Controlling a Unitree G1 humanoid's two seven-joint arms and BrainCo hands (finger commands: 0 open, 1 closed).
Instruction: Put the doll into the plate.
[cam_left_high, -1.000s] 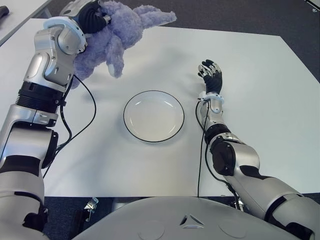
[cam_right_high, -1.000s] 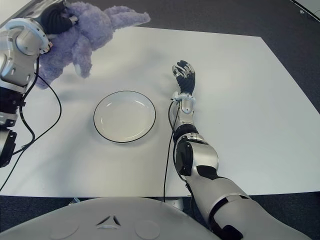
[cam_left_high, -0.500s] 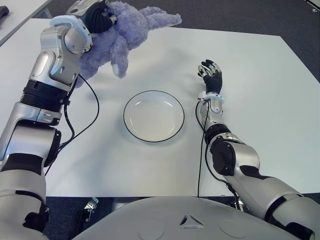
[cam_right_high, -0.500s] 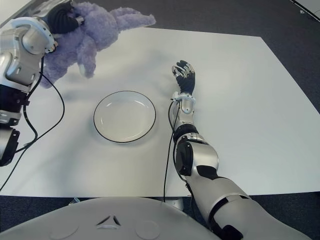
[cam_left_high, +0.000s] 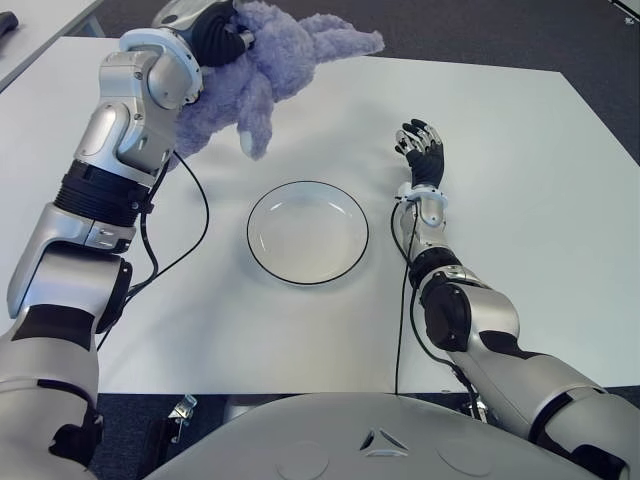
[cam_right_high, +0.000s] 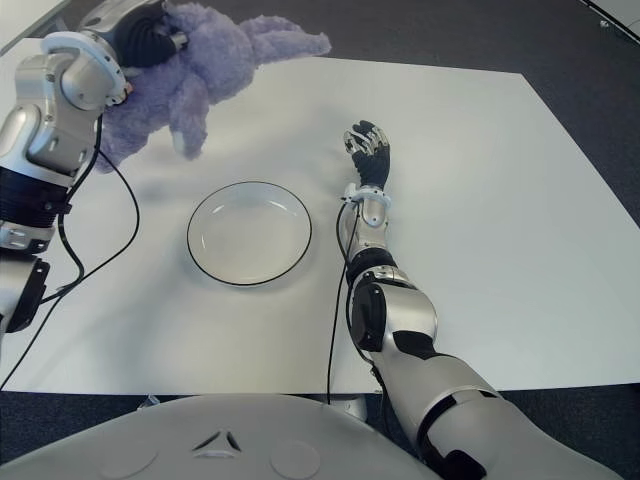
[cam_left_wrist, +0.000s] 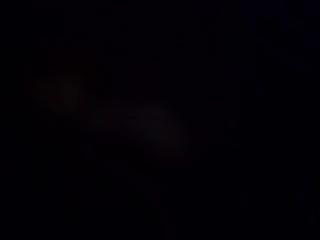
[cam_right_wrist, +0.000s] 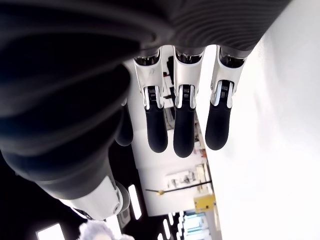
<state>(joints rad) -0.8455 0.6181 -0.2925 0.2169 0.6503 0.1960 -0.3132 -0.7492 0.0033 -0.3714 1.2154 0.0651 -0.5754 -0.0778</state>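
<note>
The left hand (cam_left_high: 218, 35) is clamped on the doll (cam_left_high: 270, 70), a fuzzy purple plush, holding it up in the air over the far-left part of the table (cam_left_high: 530, 200). Its dark fingers are buried in the fur up near the top of the toy, and the rest of the plush just dangles, with one limb hanging down toward the table and another sticking out to the right. The left wrist view is basically pitch black, so no help there; I'm reading the grip purely off the head views.

The plate (cam_left_high: 307, 232), white with a thin dark rim, sits near the middle of the table with nothing in it. It's nearer to the robot and to the right of where the doll hangs, well apart from it.

The right hand (cam_left_high: 422, 152) shows just to the right of the plate, fingers loosely curled and holding nothing. Its wrist view backs that up. Looks idle to me.

So progress-wise, I'd say the pickup is done and the carry is partway along. What's left: bring the doll over above the plate, lower it, let go. With floppy limbs like that, I'd guess part of it could end up draped over the rim.
</note>
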